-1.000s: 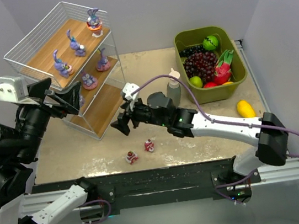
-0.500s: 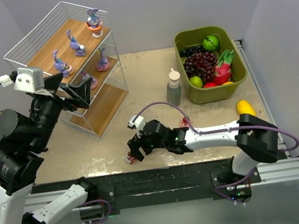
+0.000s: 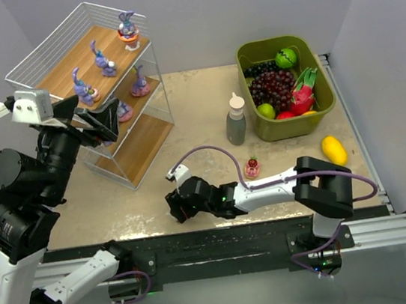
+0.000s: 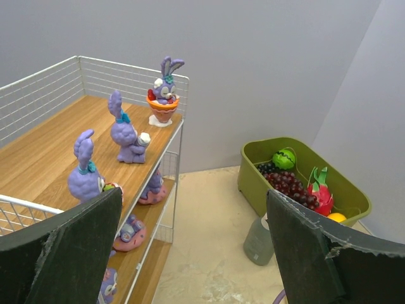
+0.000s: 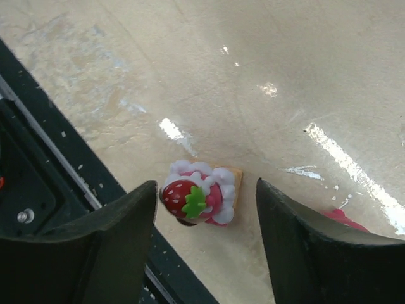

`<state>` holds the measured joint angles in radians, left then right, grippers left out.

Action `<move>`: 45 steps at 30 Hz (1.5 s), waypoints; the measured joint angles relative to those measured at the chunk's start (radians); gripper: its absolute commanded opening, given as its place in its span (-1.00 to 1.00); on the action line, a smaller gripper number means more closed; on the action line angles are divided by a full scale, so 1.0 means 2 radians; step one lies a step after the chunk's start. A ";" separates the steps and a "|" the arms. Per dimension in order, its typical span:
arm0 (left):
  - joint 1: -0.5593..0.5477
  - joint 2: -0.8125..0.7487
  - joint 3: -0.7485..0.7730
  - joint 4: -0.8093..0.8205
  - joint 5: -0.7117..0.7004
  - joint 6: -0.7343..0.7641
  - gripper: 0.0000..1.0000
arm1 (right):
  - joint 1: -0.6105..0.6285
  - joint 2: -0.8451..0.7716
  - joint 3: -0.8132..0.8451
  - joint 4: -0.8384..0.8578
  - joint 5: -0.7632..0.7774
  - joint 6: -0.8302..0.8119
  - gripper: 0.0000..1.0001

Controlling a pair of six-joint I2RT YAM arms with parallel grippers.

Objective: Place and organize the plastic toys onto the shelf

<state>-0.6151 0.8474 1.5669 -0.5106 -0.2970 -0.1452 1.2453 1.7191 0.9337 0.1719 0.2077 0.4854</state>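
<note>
Your left jaws hung wide and empty by the shelf point(image 3: 56, 78), where six bunnies point(image 4: 126, 130) already stood. Your right jaws gaped wide over one cake piece point(image 5: 199, 199) on the tabletop point(image 3: 198, 115). A second cake point(image 3: 252, 167) waited nearby.

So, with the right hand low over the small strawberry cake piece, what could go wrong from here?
1. The cake piece lies right beside the table's black rail; the open right hand might nudge it over the edge.
2. It sits nearer one finger, so closing could tip it.
3. The open left hand hangs close to the shelf; a bump might topple the bunnies.
</note>
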 measured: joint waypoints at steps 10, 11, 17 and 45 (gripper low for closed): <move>0.000 0.012 0.000 0.000 0.000 0.000 0.99 | 0.000 0.034 0.038 0.004 0.019 0.000 -0.73; 0.000 0.013 0.000 0.000 0.000 0.000 0.99 | 0.000 0.035 0.040 0.002 0.019 -0.003 -0.76; 0.000 0.011 0.000 0.000 -0.003 0.000 0.99 | -0.004 0.045 0.075 -0.018 0.022 -0.038 -0.82; 0.000 -0.002 0.030 -0.028 -0.023 0.005 0.99 | -0.126 0.229 0.304 0.066 -0.185 -0.227 -0.69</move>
<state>-0.6151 0.8444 1.6260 -0.5667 -0.3424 -0.1360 0.9943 2.1769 1.5410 0.3035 -0.1616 0.0307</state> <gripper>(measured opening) 0.994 0.393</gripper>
